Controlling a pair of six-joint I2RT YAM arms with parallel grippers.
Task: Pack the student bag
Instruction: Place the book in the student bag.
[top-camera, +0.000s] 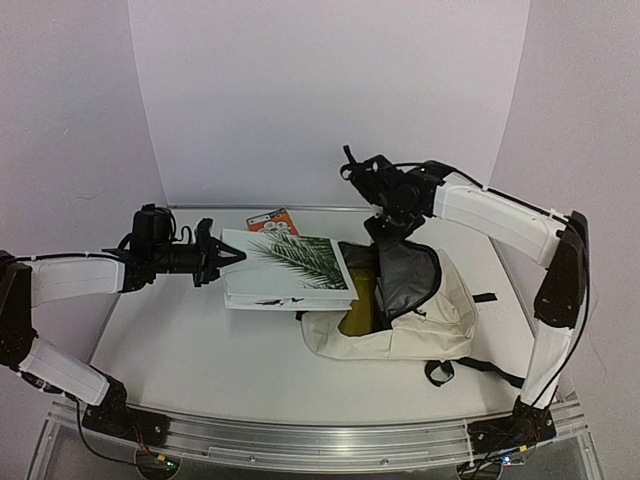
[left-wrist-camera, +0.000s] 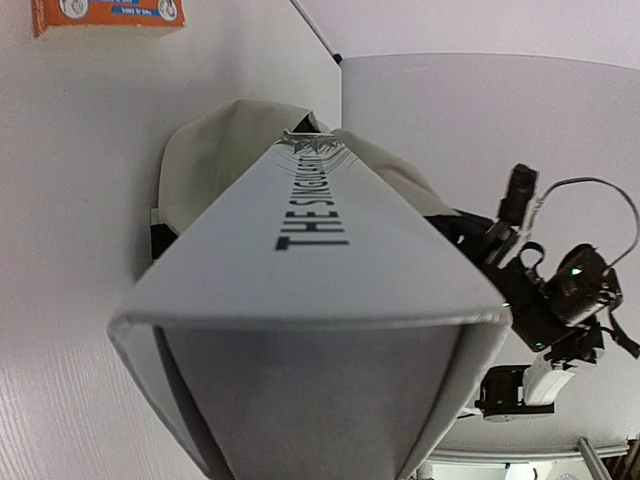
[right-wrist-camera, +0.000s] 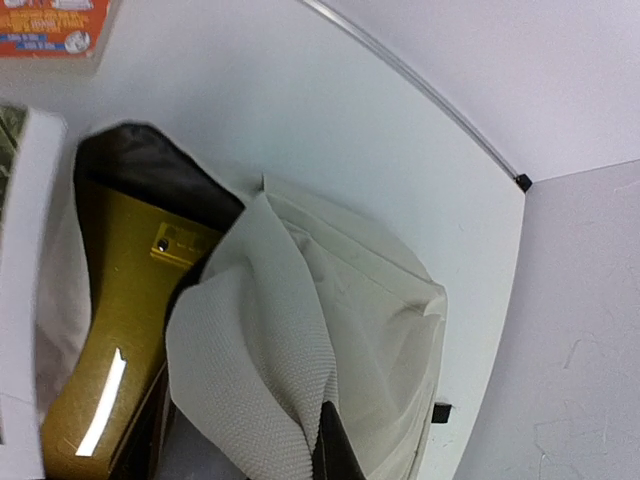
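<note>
The student bag (top-camera: 420, 325) is a cream backpack lying on the table right of centre, with its mouth open toward the left. My right gripper (top-camera: 385, 228) is shut on the bag's upper flap and holds it raised; in the right wrist view one black fingertip (right-wrist-camera: 335, 452) pinches the cream fabric (right-wrist-camera: 300, 330). A gold-yellow flat object (right-wrist-camera: 110, 310) lies inside the bag (top-camera: 355, 320). My left gripper (top-camera: 222, 256) is shut on the left edge of a white book with a palm-leaf cover (top-camera: 287, 268). It holds the book level, with the far end at the bag's mouth. The book's spine (left-wrist-camera: 310, 260) fills the left wrist view.
An orange packet (top-camera: 272, 221) lies on the table behind the book; it also shows in the left wrist view (left-wrist-camera: 105, 15) and the right wrist view (right-wrist-camera: 50, 30). A black strap (top-camera: 470, 368) trails from the bag toward the front right. White walls enclose the table.
</note>
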